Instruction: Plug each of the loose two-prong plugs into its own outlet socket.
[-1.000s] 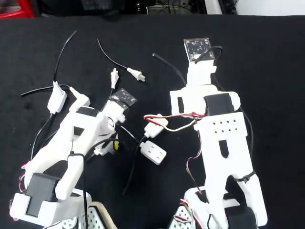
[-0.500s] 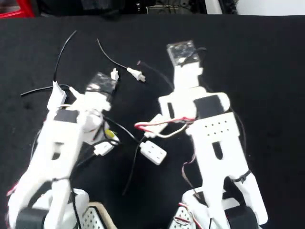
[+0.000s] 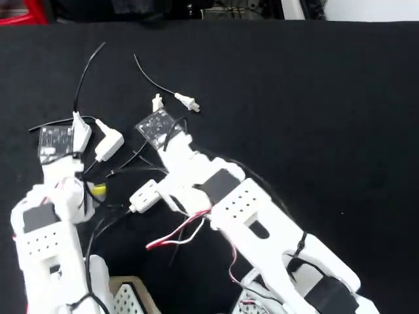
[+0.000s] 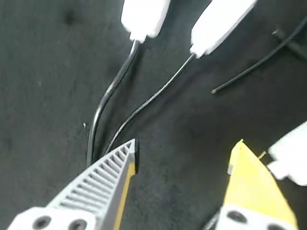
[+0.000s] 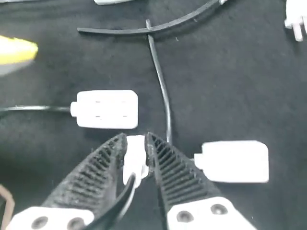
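Right wrist view: right gripper (image 5: 135, 140) has fingers narrow, pinched on a white plug (image 5: 134, 160), its tip just short of a socket (image 5: 105, 109); a 2nd socket (image 5: 236, 161) lies beside. Looks like the carry-to-socket step, left of centre on the desk (image 3: 340, 98). Next move needs prongs lined up w/ that socket, then a straight push; prongs are hidden, so approach angle can't be judged. Left gripper (image 4: 186, 146) hangs part open over 2 cables (image 4: 112, 91) nr the desk's left edge.

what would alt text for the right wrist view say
The right gripper, black and ribbed, pinches a small white plug over the black table. Beyond it lie a white slotted socket block, another white rectangular block and a thin black cable.
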Available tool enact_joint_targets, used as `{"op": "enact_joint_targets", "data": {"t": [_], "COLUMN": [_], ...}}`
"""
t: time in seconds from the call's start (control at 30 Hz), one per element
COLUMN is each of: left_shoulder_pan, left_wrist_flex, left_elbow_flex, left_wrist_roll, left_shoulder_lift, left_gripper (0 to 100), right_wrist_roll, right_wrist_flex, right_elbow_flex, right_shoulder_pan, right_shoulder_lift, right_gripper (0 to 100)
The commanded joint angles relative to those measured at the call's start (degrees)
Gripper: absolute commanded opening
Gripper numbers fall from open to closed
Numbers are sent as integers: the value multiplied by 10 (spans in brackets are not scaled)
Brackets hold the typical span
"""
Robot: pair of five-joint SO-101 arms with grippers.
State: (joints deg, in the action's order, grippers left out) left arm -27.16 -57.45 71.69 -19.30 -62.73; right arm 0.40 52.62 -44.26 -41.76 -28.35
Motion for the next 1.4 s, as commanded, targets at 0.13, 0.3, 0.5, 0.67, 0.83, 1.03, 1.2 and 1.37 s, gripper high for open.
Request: {"op": "enact_joint_targets", "data": {"t": [0.13,0.3,0.5,0.67,0.83,1.03,1.2,1.37], "left_shoulder_pan": [-17,-17,-13,-13,-12,19,17,17], "left_wrist_flex": [72,53,31,-12,-31,-33,-33,-33], "left_elbow_flex": [108,149,195,220,245,247,247,248], "left_wrist_roll": [4,4,4,-21,-57,-61,-61,-62], "left_shoulder_lift": [-107,-187,-292,-368,-421,-415,-415,-415], "left_gripper": [306,306,306,306,306,306,306,306], "right_wrist_roll": [-20,-18,-18,-18,-16,-3,-2,-3], "right_wrist_flex": [-98,-126,-128,-127,-132,-127,-132,-138], "right_elbow_flex": [-1,23,31,31,31,35,35,58], "right_shoulder_pan": [-47,-45,-43,-43,-44,-24,-27,-28], "right_shoulder_lift": [81,143,145,121,115,91,85,109], "right_gripper": [12,12,12,12,12,12,12,12]}}
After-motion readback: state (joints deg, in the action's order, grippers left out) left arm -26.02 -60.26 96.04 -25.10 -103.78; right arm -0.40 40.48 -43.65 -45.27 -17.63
